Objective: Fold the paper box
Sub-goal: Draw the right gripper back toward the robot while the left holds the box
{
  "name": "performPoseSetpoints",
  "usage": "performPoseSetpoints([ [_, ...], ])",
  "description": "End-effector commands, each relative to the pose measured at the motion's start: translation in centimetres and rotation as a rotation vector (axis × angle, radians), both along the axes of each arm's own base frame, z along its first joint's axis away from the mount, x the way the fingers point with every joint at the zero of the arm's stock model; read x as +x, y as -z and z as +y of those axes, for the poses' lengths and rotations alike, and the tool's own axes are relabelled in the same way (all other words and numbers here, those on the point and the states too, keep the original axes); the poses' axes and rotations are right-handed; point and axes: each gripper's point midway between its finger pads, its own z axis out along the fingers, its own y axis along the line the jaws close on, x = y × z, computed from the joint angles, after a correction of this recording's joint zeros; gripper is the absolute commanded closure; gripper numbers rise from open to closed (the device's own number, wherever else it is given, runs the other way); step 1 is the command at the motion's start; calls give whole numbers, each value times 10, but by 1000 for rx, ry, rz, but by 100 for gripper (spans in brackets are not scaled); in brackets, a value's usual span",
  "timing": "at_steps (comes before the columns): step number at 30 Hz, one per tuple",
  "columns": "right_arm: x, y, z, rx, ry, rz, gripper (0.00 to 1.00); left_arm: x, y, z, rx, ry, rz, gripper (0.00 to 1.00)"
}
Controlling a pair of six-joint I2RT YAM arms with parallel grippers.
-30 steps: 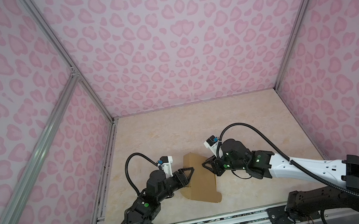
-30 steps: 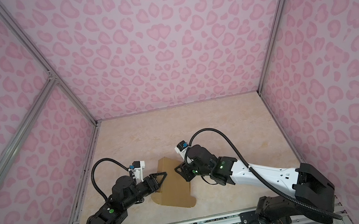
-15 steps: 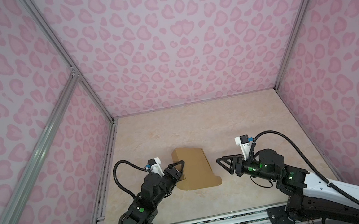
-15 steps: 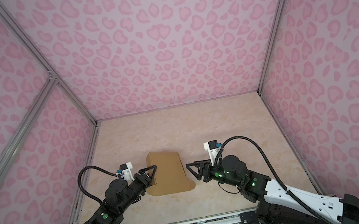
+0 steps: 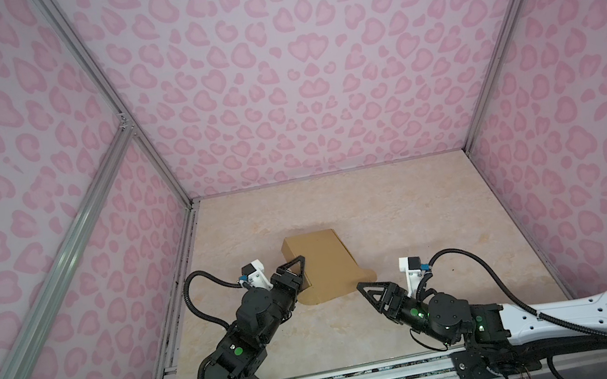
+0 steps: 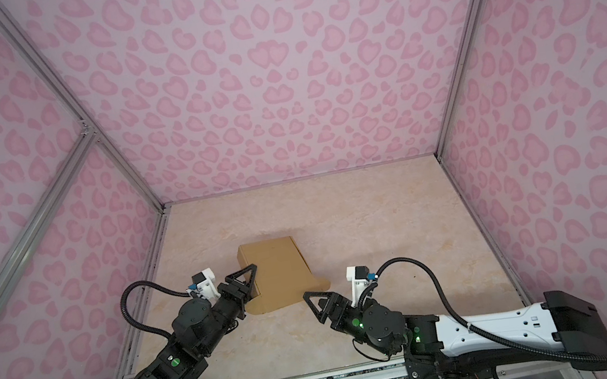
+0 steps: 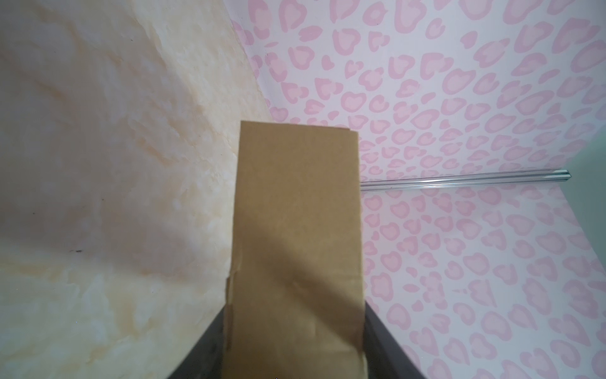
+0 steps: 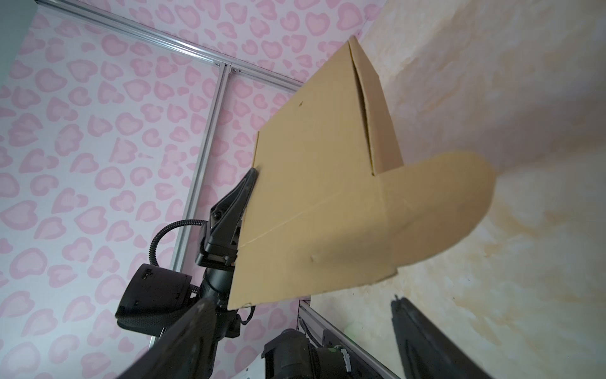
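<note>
**Box pinched on its left edge**

We see the left gripper (image 5: 299, 273) clenched on the paper box (image 5: 322, 267), its lower finger hidden beneath cardboard. The right gripper (image 5: 366, 293) gapes empty, just beside the box's rounded flap (image 8: 442, 210).

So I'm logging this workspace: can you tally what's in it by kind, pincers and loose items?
Pincers: 2, the left pincer gripping the box, the right pincer open and apart from it.
Brown cardboard pieces: 1, the paper box, partly folded.
Total: 3
</note>
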Motion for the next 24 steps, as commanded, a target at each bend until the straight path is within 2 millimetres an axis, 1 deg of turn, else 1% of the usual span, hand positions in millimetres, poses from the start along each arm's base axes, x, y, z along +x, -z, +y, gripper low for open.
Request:
performPoseSetpoints([
  [1,13,-23,-5,141,124,-5,13,5,-19,4,-56,-45,-48,53],
  [5,13,-23,17,222,100,7,13,4,-18,4,-76,-48,-45,53],
  [8,16,-17,26,272,106,26,13,3,-20,4,-90,-53,-51,53],
  [9,17,-18,29,288,103,22,13,3,-20,5,-94,-55,-52,53],
  [11,18,-18,33,297,109,13,11,2,-22,5,-98,-54,-56,53],
  [14,23,-15,38,286,117,16,11,1,-21,3,-110,-46,-55,54],
  [17,31,-16,39,327,130,6,12,-1,-18,3,-119,-46,-53,54],
  [19,34,-17,44,344,119,8,12,-2,-18,3,-127,-47,-53,54],
  [21,35,-14,54,348,99,18,13,-3,-18,4,-135,-49,-56,54],
  [24,36,-9,59,368,91,25,14,-4,-22,7,-143,-60,-67,54],
])
